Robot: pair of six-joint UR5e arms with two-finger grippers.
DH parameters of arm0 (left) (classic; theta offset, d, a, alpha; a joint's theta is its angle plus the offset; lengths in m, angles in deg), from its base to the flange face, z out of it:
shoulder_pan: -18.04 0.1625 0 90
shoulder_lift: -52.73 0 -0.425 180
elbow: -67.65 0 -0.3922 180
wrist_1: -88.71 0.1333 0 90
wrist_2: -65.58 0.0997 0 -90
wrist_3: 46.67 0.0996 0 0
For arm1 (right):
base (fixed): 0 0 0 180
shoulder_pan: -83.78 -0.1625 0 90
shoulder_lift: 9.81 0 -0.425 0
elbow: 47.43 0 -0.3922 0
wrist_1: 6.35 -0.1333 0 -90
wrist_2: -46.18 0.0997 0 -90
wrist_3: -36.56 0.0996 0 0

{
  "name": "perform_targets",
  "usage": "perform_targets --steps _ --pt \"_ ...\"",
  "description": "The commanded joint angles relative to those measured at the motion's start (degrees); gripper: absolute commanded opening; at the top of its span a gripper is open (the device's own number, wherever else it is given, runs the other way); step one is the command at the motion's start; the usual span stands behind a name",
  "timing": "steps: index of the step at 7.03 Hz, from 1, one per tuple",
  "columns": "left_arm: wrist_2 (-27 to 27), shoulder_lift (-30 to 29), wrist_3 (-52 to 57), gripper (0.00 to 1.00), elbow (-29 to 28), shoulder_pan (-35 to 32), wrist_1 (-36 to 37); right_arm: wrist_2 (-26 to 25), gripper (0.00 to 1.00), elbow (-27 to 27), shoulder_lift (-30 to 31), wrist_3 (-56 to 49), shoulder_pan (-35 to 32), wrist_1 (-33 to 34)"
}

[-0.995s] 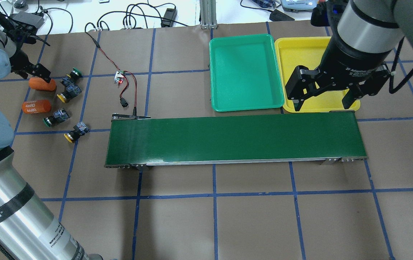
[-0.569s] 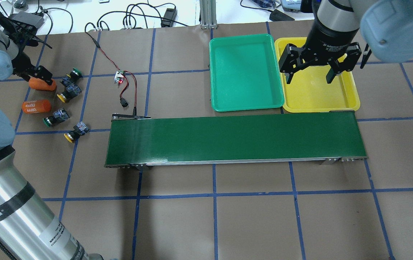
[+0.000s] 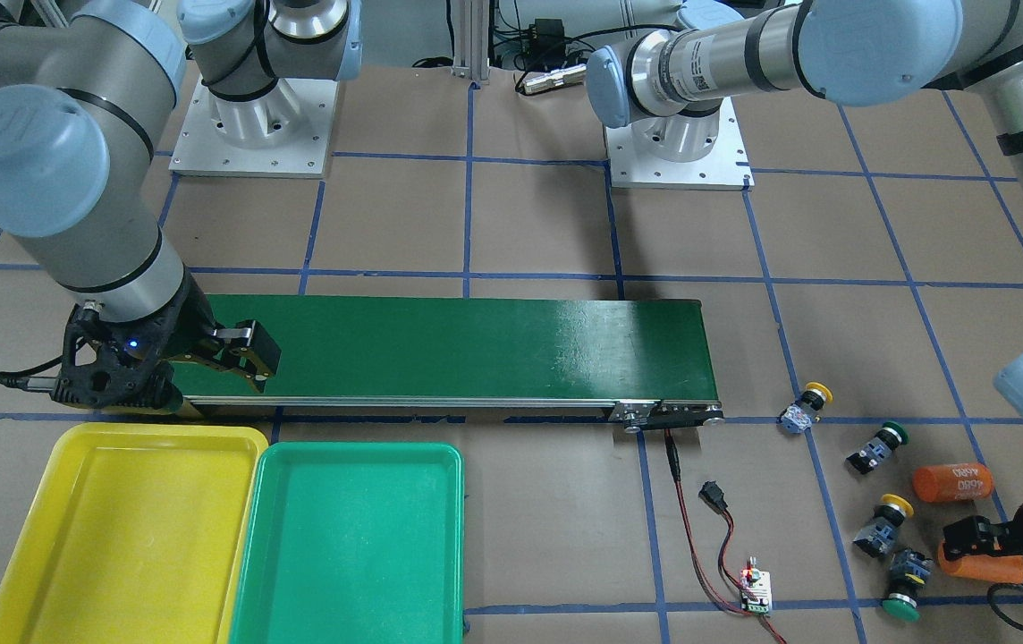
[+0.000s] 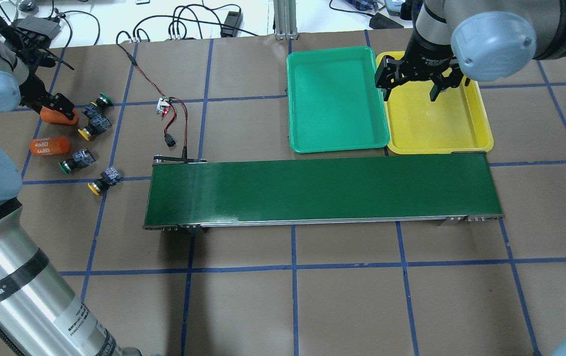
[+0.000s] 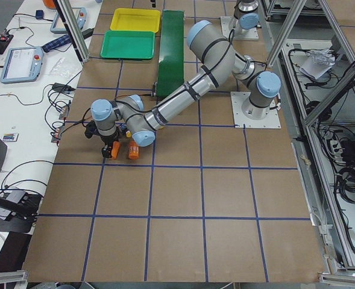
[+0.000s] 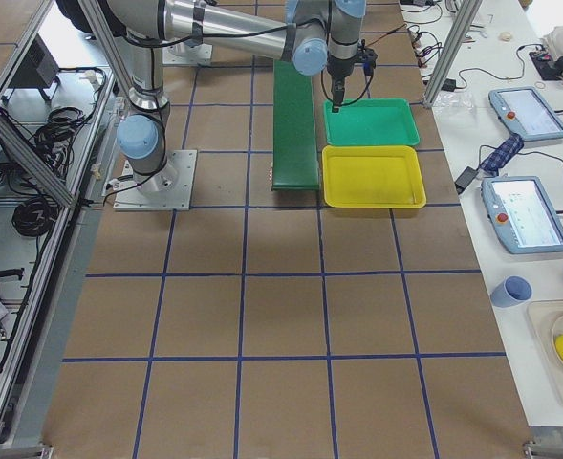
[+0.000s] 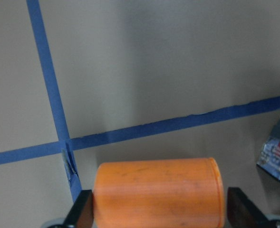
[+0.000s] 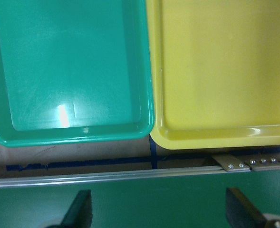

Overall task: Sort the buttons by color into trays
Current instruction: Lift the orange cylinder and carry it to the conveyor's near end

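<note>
Travel is seen in the open, empty right gripper [image 4: 407, 90] near the yellow tray [image 4: 461, 133]; the left gripper [image 7: 159, 211] is just starting to close around an orange cylinder [image 7: 154, 183]; the buttons [image 4: 96, 123] are left unsorted.

The brown paper-covered bench [image 4: 243, 306] is gridded with blue tape lines. A shallow bright yellow plastic tray [image 4: 436, 128], a shallow green plastic tray [image 4: 337, 109] and a long dark green conveyor belt [image 4: 320, 190] are seen. Small yellow-capped push-buttons [image 4: 94, 126] [image 4: 104, 180] and small green-capped push-buttons [image 4: 100, 102] [image 4: 76, 161] are bodied in black. A plain orange cylinder [image 7: 159, 192] and an orange cylinder marked 4680 [image 4: 49, 146] are also seen.

Silver arms, pale blue joint caps, black jaws, black cables
</note>
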Motion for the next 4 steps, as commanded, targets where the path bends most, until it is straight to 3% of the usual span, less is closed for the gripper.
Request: perform_targets --steps 1,4 --pt "-0.02 1.14 -0.1 0.0 -0.02 -0.74 -2.5 -0.16 1.0 0.57 -0.6 -0.39 0.05 5.39" --pt "-0.72 10.96 -2.2 0.0 -0.29 -7.04 -13.56 -0.17 1.0 0.75 3.09 -0.92 -0.12 5.51"
